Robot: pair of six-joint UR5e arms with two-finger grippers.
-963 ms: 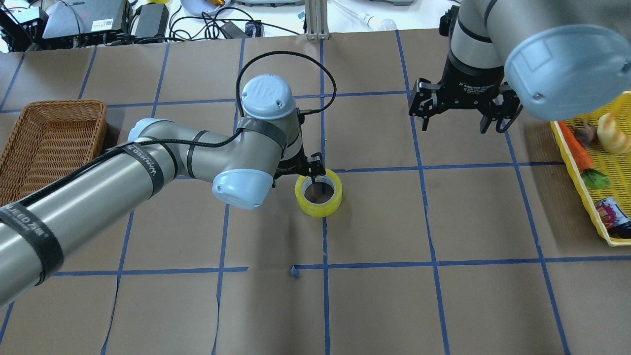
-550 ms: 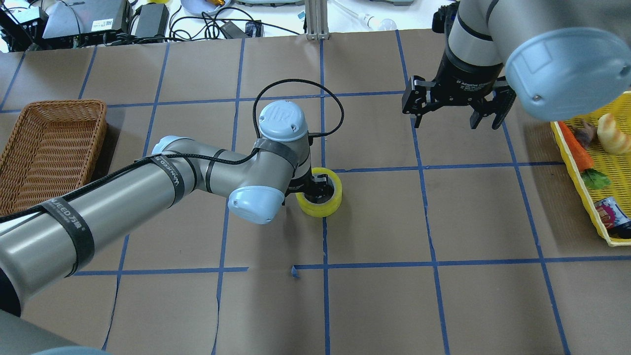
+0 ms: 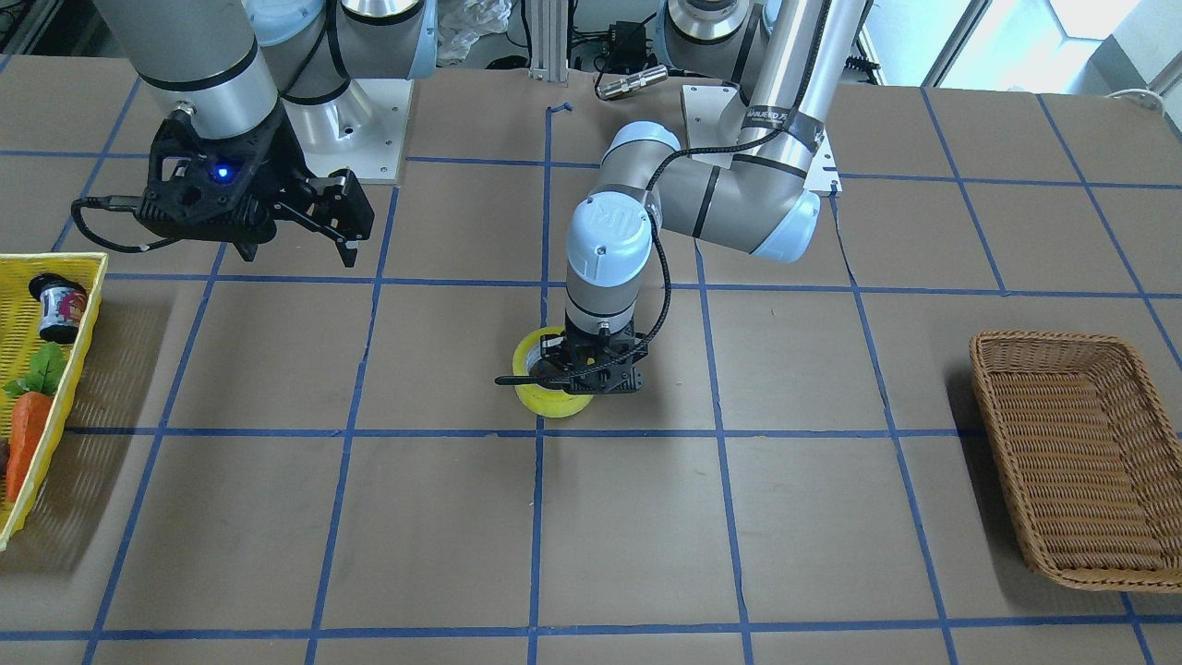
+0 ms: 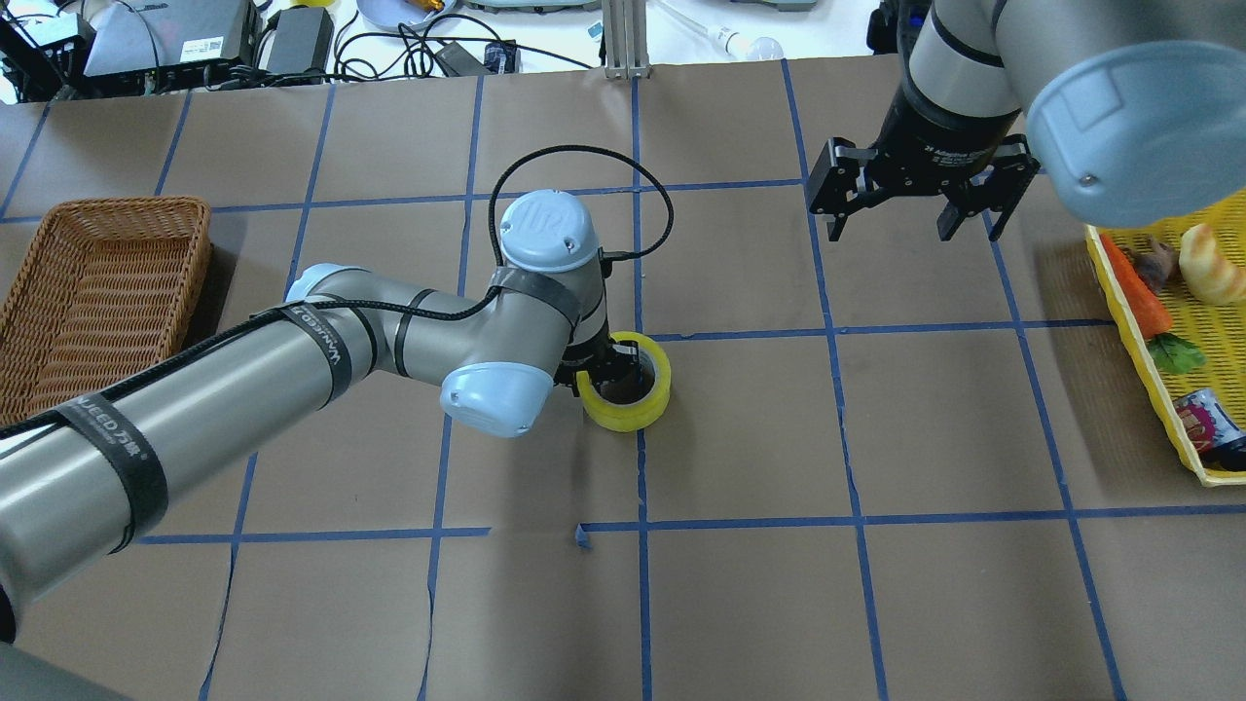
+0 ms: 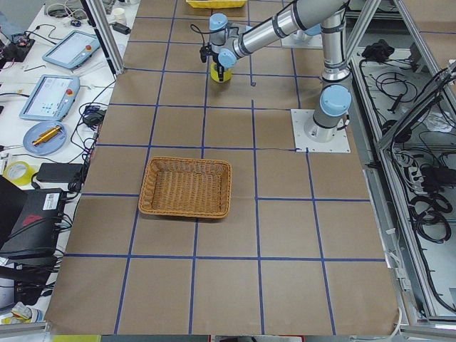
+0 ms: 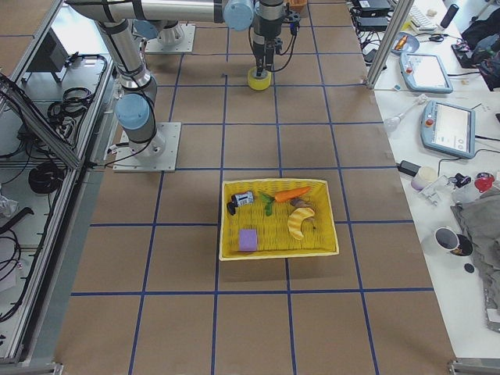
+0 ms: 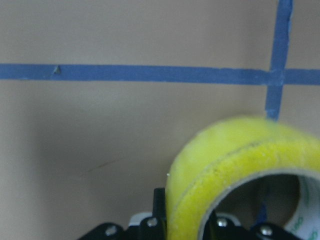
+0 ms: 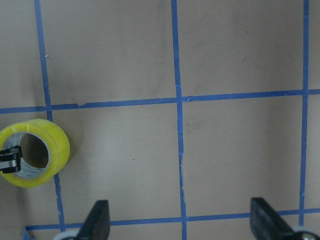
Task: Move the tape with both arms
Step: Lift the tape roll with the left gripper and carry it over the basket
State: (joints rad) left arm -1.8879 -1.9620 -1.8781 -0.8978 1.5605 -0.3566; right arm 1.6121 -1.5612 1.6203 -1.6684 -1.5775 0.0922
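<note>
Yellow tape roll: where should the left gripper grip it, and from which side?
Grip the ring wall from straight above, fingers astride it, one inside the core, one outside. The yellow tape roll lies flat, hole up. The left gripper straddles that wall.

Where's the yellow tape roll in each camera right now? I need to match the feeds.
Front-facing: tape roll centre, under the left end effector.
Overhead: tape roll centre, slightly left.
Exterior left: tape roll top, left of middle.
Exterior right: tape roll top centre.
Left wrist: tape roll lower right.
Right wrist: tape roll left edge.
Shared landmark: blue grid crossing beside it.
</note>
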